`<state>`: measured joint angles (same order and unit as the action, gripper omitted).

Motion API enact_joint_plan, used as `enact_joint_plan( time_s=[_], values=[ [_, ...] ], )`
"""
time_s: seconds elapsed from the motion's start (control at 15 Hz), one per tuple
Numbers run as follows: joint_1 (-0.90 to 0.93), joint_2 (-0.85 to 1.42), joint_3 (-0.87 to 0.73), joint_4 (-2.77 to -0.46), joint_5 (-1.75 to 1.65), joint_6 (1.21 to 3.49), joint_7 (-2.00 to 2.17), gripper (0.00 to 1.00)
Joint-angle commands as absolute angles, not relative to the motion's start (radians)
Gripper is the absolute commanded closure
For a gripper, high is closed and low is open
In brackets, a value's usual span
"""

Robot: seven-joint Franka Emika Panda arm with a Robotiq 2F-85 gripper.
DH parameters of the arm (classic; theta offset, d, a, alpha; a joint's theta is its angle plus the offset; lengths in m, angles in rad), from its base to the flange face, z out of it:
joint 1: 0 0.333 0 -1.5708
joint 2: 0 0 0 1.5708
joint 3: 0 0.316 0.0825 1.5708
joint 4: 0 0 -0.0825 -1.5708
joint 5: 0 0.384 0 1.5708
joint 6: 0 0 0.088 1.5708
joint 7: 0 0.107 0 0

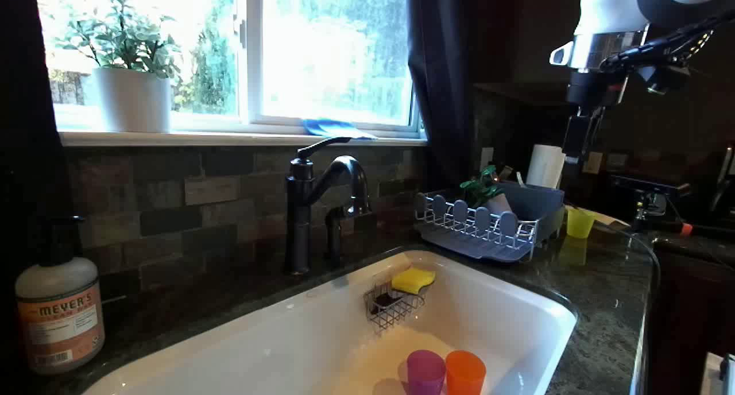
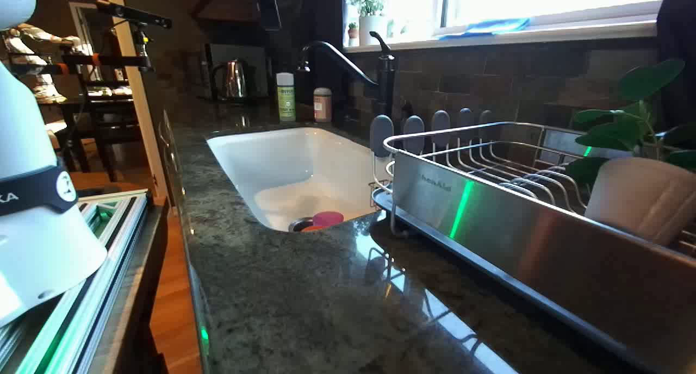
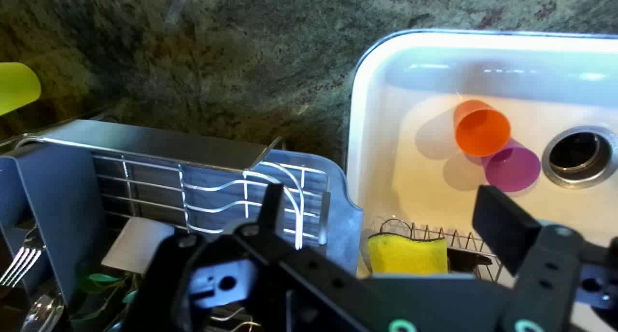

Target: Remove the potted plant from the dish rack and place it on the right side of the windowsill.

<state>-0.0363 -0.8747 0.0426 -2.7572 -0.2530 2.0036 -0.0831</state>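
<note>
Leftmost in an exterior view, a white pot [image 1: 135,99] of bushy leaves stands on the sill [image 1: 241,139]; past the faucet [image 1: 298,211], the sill's right part, my goal, carries something blue [image 1: 336,128]. Next is the rack [image 1: 481,219] on the worktop [image 1: 597,309], with the plant [image 1: 496,202] tipped inside it, leaves towards the wall [image 1: 229,211]. Further right and well above both is my gripper [image 3: 380,201], jaws spread wide with nothing between them. In the wrist view the plant lies to the left and lower, outside the jaw on that side; its long axis slants roughly across my closing line, so I reckon a sideways shift and a descent will matter more than a turn. My arm [image 1: 611,13] hangs from the upper right, wrist near upright, jaws facing down.
</note>
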Motion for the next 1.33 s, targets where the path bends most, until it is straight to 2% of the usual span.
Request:
enact_joint_plan(
  time_s=[0.0,0.13,0.47,0.73,1.13,1.27],
  values=[
    [-0.025,-0.873,0.034,-2.756,-0.261,1.999,-0.076,0.00],
    [-0.039,-0.876,-0.015,-2.747,-0.266,2.038,-0.112,0.00],
    [-0.106,-0.849,-0.275,-2.678,-0.240,2.141,-0.292,0.00],
    [-0.100,-0.740,-0.483,-2.508,-0.234,2.105,-0.563,0.00],
    [-0.102,-0.497,-0.529,-2.212,-0.017,2.003,-0.432,0.00],
    [-0.147,-0.547,-0.491,-2.273,-0.015,2.052,-0.466,0.00]
  ],
)
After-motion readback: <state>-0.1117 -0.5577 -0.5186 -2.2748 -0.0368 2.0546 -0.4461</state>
